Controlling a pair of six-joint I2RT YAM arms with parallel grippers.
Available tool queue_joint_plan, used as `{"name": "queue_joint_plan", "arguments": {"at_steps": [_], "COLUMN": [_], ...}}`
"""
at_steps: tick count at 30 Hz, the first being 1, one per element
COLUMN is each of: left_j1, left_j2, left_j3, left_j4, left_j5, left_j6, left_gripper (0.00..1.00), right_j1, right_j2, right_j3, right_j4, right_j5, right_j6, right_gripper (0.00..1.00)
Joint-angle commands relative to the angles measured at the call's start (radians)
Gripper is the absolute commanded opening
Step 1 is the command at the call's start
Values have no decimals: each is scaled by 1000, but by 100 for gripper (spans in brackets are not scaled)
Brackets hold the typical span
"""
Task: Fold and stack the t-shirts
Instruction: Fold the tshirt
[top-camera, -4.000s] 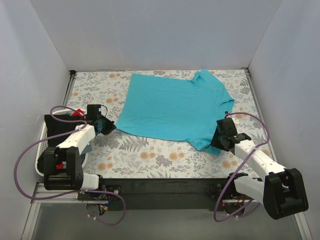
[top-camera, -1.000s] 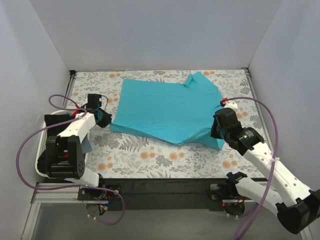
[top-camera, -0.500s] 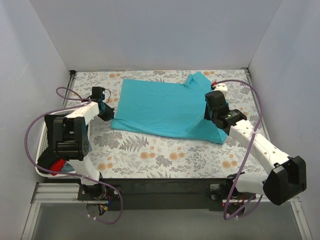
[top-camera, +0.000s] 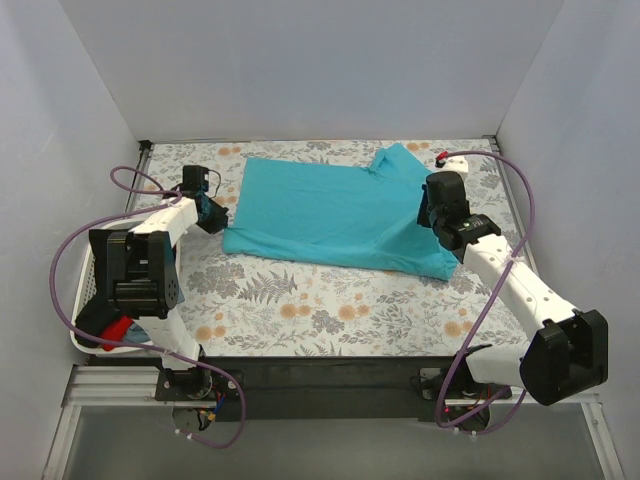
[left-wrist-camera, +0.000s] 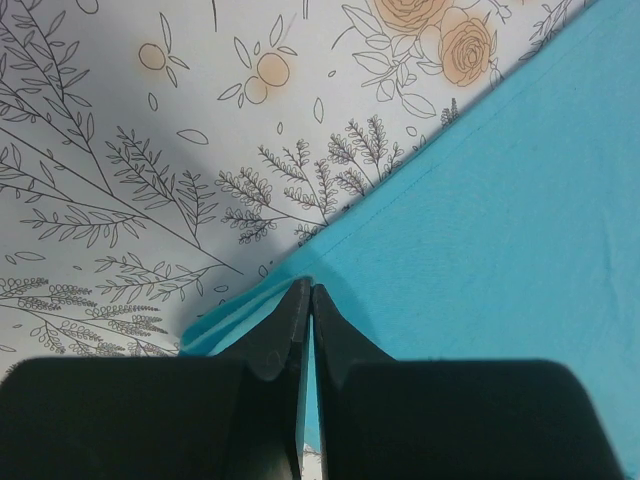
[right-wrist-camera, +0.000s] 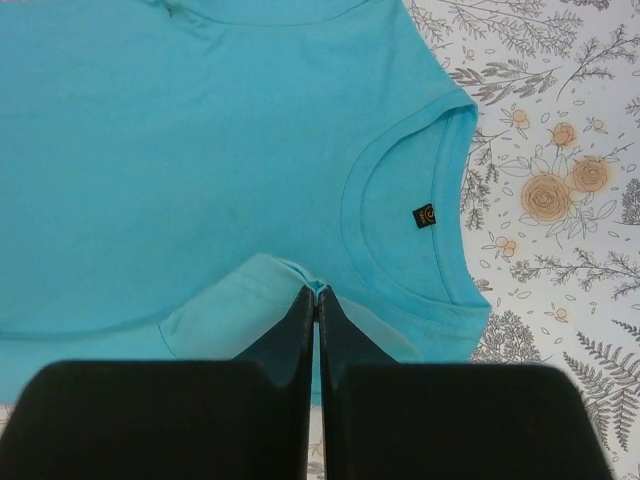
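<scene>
Top view: I see the turquoise t-shirt (top-camera: 335, 215) lying mostly flat across the far half of the table (top-camera: 300, 300), which has a floral print cover, pale with grey leaves and orange blooms. The cloth is plain, soft and matte, with a few creases. The left gripper (top-camera: 214, 214) is at the shirt's left corner and the right gripper (top-camera: 432, 216) is over its right end. A white slatted basket (top-camera: 84, 300) sits at the table's left edge with some red cloth (top-camera: 113, 329) in it. Left wrist view: the black fingers (left-wrist-camera: 285, 325) are pressed together with a thin turquoise hem edge nipped between them; a stitched seam line runs along the hem. Right wrist view: the fingers are closed tight on a small raised fold of the shirt just beside the round ribbed collar (right-wrist-camera: 352, 215). A small black neck label (right-wrist-camera: 425, 215) carries an orange mark, too small for me to read.
</scene>
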Motion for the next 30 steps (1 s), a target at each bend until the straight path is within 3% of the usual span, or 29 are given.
{"name": "queue_joint_plan", "arguments": {"at_steps": [1, 15, 30], "left_j1": [4, 5, 5], "left_j2": [-8, 7, 67], "left_j3": [41, 65, 136], "left_j4": [-8, 17, 34], "left_j5": [-9, 20, 53], "left_j6": [-3, -20, -13], "left_gripper": [0, 0, 0], "right_j1": [-14, -89, -132], "right_j2": [-28, -85, -50], "right_j3": [14, -77, -66], "right_j4": [85, 122, 150], "right_j5": [-7, -47, -78], "right_j6": [-19, -13, -17], "right_gripper": [1, 1, 1]}}
